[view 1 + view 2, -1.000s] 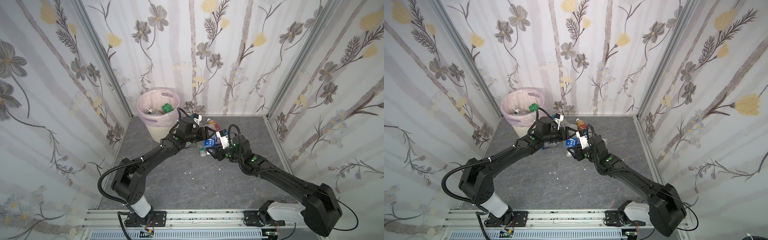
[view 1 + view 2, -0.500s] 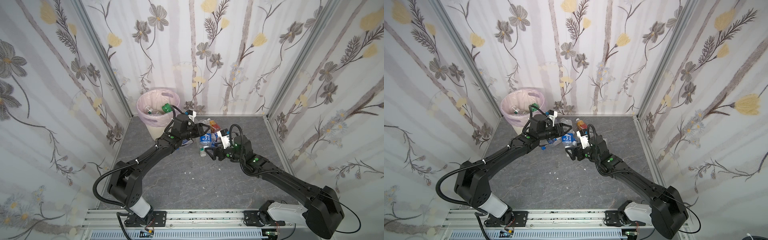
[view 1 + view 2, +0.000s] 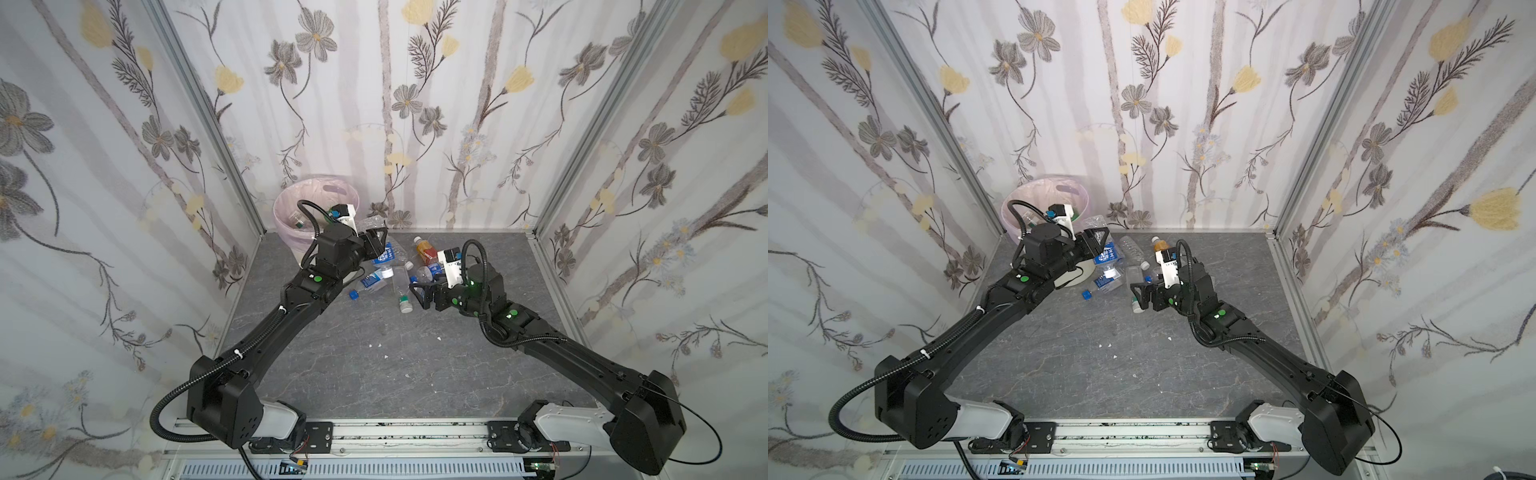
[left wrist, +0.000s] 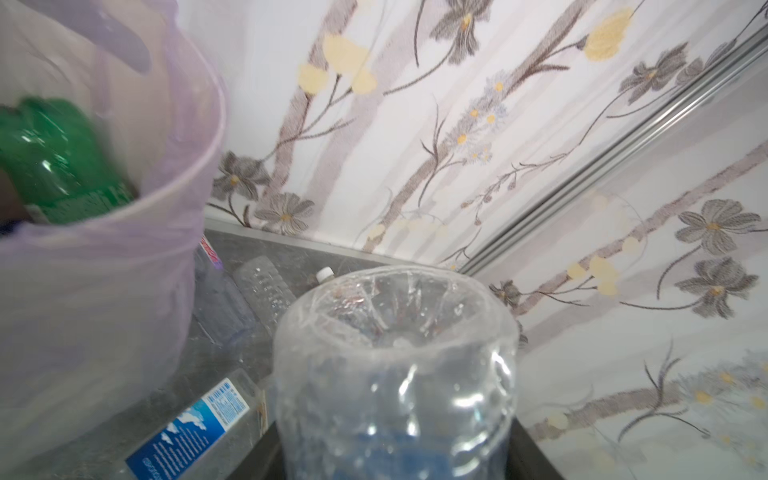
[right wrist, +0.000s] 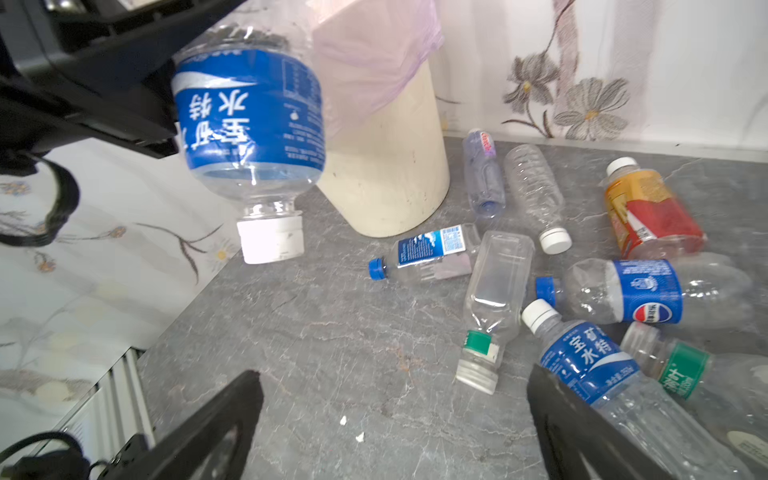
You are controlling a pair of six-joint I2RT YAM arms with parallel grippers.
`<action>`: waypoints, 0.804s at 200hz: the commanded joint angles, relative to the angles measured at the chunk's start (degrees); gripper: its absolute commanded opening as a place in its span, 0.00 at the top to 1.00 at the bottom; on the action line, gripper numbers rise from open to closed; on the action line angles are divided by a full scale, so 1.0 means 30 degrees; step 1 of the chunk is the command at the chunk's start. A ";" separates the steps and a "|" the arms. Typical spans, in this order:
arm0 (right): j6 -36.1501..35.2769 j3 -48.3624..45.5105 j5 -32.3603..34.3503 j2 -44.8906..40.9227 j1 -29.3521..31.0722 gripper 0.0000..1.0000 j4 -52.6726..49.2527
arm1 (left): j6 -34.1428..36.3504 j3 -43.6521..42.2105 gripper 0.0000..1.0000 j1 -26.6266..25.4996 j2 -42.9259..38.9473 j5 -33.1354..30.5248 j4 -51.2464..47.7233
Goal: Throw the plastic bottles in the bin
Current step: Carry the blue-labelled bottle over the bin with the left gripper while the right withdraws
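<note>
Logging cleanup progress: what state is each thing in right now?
bin, upright, pink liner in, bottles inside.
green bottle, in the bin.
left gripper, shut on blue-label bottle.
blue-label bottle, held cap down, clear of the floor, beside the bin, white cap on.
right gripper, open, empty, low over the floor.
orange-red bottle, lying on the floor, capped.
square clear bottle, lying on the floor, capped.

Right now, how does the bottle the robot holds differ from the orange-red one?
The held bottle is clear with a blue label; the orange-red bottle has a red-and-yellow one. The held bottle hangs cap-down; the orange-red bottle lies on its side. Both have white caps.
</note>
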 commanded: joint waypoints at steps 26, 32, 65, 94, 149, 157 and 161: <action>-0.0538 0.2165 0.3103 0.0740 0.1035 0.00 0.0309 | 0.5246 0.2155 0.44 0.0231 -0.0602 -0.5833 0.1259; -0.0672 0.2551 0.3180 0.0890 0.1178 0.00 0.0300 | 0.5723 0.2375 0.43 0.0306 -0.0659 -0.6025 0.1495; -0.1394 0.5040 0.3685 0.2086 0.2059 0.00 -0.0270 | 0.8272 0.3119 0.44 0.0435 -0.0954 -0.7045 0.3812; -0.1871 0.7300 0.3718 0.3330 0.2568 0.00 -0.0741 | 1.0349 0.4180 0.44 0.0490 -0.0727 -0.7480 0.5280; -0.2151 0.9812 0.3490 0.4989 0.3379 0.00 -0.0992 | 1.4554 0.5220 0.44 0.0471 -0.1295 -0.7529 0.9108; -0.2122 0.9820 0.3479 0.5042 0.3375 0.00 -0.0982 | 1.5002 0.5220 0.44 0.0475 -0.1530 -0.7422 0.9697; -0.2122 0.9813 0.3483 0.5095 0.3393 0.00 -0.0990 | 1.5184 0.5220 0.44 0.0479 -0.1606 -0.7387 0.9962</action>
